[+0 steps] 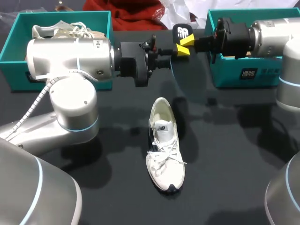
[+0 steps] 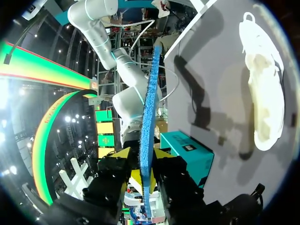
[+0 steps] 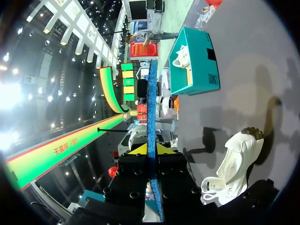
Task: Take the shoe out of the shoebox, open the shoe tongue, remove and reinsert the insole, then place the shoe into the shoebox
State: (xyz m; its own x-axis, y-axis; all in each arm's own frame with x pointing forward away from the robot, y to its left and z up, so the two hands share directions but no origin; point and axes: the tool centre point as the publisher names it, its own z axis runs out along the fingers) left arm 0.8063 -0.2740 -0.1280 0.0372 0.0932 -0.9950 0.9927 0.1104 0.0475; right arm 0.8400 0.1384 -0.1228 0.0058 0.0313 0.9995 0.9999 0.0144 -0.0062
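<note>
1. The insole (image 1: pixel 181 33) is held in the air above the far middle of the table (image 1: pixel 234 140), between the two arms. Its dark printed face is seen in the head view. Its blue face is seen edge-on in both wrist views (image 2: pixel 149 122) (image 3: pixel 152 108).
2. The insole is not yet clamped by the left gripper (image 1: pixel 173 49), which comes in from the left. In the left wrist view the blue sheet is seen, not yet pinched, between the yellow-tipped fingers (image 2: pixel 144 154), which are set narrow.
3. The same insole is gripped from the other side by the right gripper (image 1: pixel 184 46). In the right wrist view its fingers (image 3: pixel 151 149) are pressed against both faces of the sheet.
4. The white sneaker (image 1: pixel 164 147) is left standing on its sole in the middle of the table, below and nearer than the held insole. Its toe is pointed at the near edge and its laces are loose. It is also seen in the left wrist view (image 2: pixel 262 89) and the right wrist view (image 3: pixel 234 164).
5. A teal shoebox (image 1: pixel 14 42) is placed at the far left, behind the left arm. A second pale sneaker (image 1: pixel 70 30) is seen inside it.
6. Another teal shoebox (image 1: pixel 220 77) is placed at the far right, partly covered by the right arm.
</note>
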